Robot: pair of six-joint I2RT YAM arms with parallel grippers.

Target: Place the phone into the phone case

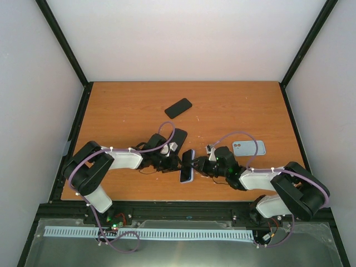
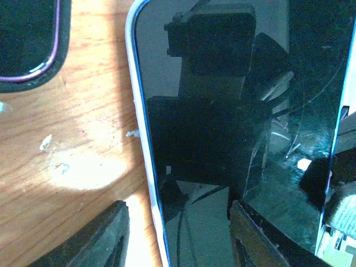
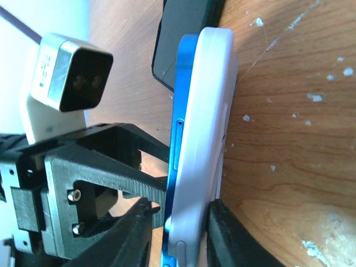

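Note:
The phone [image 1: 187, 166], blue-framed with a dark screen [image 2: 222, 139], stands on its long edge near the table's front middle. Its back sits in the white phone case [image 3: 206, 111], while the blue frame [image 3: 177, 139] stands proud of the case rim along the side. My right gripper [image 3: 181, 202] straddles both. One finger [image 3: 233, 233] rests on the case back, and a narrow gap shows on the screen side. My left gripper [image 2: 181, 239] is open, facing the screen. One ribbed finger [image 3: 139, 189] of it lies against the glass.
A black phone [image 1: 178, 107] lies flat farther back. A dark case with a purple rim [image 2: 28, 39] lies just behind the left gripper. A light blue case with camera holes [image 1: 248, 147] lies at the right. The table's front edge is close behind both arms.

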